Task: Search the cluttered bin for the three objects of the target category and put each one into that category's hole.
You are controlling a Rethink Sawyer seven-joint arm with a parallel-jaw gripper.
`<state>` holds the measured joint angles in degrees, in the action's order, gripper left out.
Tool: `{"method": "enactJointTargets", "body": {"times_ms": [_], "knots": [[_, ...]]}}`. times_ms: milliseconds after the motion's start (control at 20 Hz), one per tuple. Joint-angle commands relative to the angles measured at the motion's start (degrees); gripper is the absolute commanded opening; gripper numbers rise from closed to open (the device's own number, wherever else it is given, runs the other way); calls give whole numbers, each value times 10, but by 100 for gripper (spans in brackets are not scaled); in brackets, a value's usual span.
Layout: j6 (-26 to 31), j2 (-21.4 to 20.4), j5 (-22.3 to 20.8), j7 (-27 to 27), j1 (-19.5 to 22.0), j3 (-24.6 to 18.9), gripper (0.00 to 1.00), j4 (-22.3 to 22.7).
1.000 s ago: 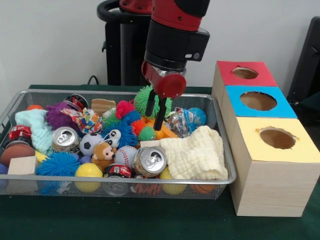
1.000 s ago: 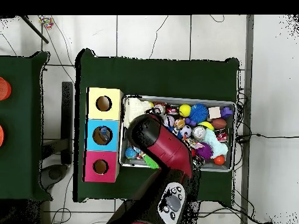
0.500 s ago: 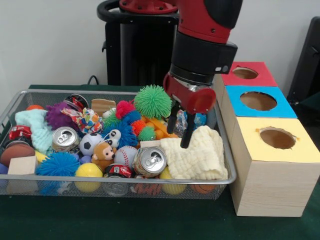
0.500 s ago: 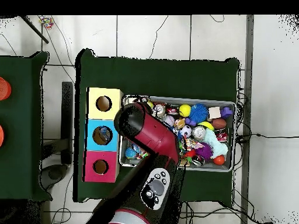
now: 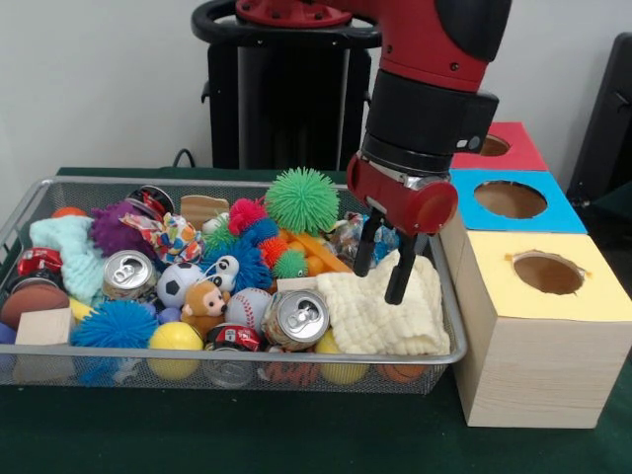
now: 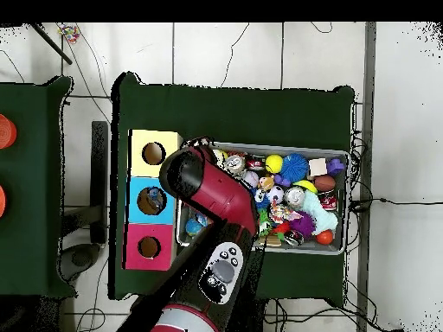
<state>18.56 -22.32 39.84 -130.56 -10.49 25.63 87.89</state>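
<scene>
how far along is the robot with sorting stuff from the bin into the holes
One item looks sorted: something bluish-white shows in the blue box's hole; the other holes look empty. The open, empty pincer hovers over the cream knitted cloth in the wire mesh bin, beside the yellow-topped wooden box. Two of the three picks apparently remain.

Arm (image 5: 425, 89) comes down from above, red upper link, black wrist section, red collar at the base. Claw (image 5: 383, 269) points downward, tilted slightly; its two black fingers (image 5: 403, 275) are spread apart with nothing between them. Overhead, the arm (image 6: 212, 194) stretches diagonally from the base, hiding the claw.
</scene>
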Motion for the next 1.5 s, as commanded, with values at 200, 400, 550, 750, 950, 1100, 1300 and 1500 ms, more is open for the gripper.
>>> {"method": "enactJointTargets", "body": {"times_ms": [200, 400, 550, 750, 950, 1100, 1300, 1500], "knots": [[-26, -43, 17, -97, 38, -112, 100, 94], [-77, -75, 2, -83, 65, -149, 100, 153], [-109, -94, -14, -86, 79, -169, 100, 190], [-135, -117, -27, -93, 94, -187, 100, 232], [-164, -133, -39, -102, 109, -207, 100, 269], [-182, -134, -48, -110, 114, -213, 100, 283], [-197, -134, -53, -116, 116, -214, 100, 294], [-204, -130, -49, -122, 112, -209, 100, 297]]}}
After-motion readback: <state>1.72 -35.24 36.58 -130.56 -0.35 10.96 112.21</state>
